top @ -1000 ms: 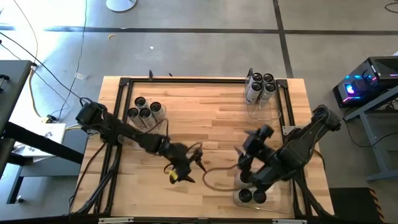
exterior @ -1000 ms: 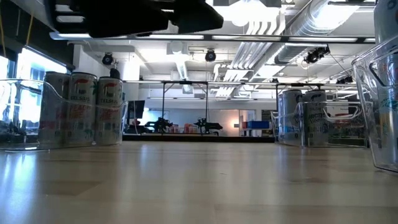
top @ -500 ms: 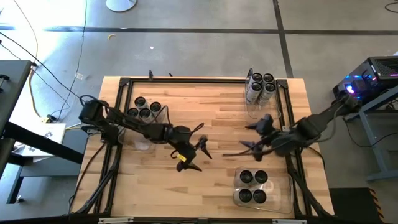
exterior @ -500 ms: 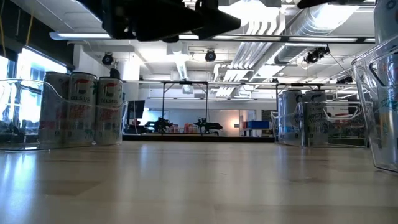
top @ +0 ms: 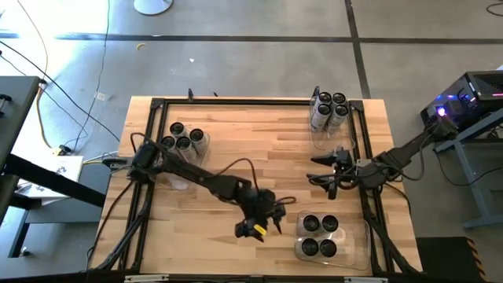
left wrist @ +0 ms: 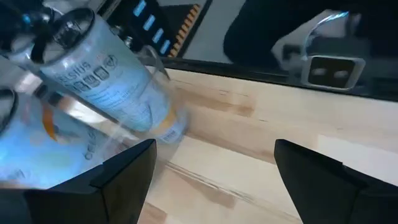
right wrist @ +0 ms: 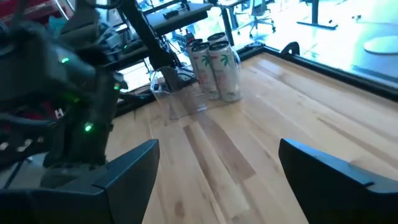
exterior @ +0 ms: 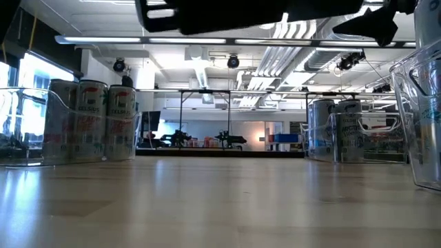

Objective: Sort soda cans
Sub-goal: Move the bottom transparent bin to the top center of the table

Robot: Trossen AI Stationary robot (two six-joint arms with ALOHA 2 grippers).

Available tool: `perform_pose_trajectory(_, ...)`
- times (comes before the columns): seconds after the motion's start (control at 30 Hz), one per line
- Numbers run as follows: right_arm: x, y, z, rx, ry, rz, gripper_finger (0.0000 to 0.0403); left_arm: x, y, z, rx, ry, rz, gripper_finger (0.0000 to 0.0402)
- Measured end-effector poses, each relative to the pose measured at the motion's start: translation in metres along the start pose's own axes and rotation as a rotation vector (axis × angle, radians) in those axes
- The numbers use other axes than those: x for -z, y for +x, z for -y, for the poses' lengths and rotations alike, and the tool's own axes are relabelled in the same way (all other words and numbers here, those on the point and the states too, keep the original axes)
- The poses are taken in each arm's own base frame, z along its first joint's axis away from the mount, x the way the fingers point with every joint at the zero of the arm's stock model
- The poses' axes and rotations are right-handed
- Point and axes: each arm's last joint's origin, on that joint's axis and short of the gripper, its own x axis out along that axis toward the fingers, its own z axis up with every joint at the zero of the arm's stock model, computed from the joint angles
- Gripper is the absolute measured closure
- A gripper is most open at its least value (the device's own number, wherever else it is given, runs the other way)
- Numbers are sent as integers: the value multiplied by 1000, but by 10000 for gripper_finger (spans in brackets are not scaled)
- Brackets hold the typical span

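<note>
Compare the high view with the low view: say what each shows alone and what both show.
Only the high view: the countable tops of the four cans in the bin at the table's near edge, the left gripper, open and empty, just left of it, the right gripper, open and empty, near the right rail, and cables on the floor.
Only the low view: the printed can sides and the room behind, with ceiling ducts.
Both: the wooden table, the near bin, the far left bin and far right bin of cans, and the arms.

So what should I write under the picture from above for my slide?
Two open grippers, left and right, above a table with three bins of soda cans.
</note>
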Motion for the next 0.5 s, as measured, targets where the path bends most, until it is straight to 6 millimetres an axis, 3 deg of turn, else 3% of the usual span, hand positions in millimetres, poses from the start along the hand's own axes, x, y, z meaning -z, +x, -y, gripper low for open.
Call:
perform_pose_trajectory(0.27,-1,-1,-6,-61,108,26,77,-21,27,9,-112,246,-7,91)
perform_pose_trajectory(0.5,-7,-4,-14,-114,132,83,77,-20,34,2,-218,290,9,153)
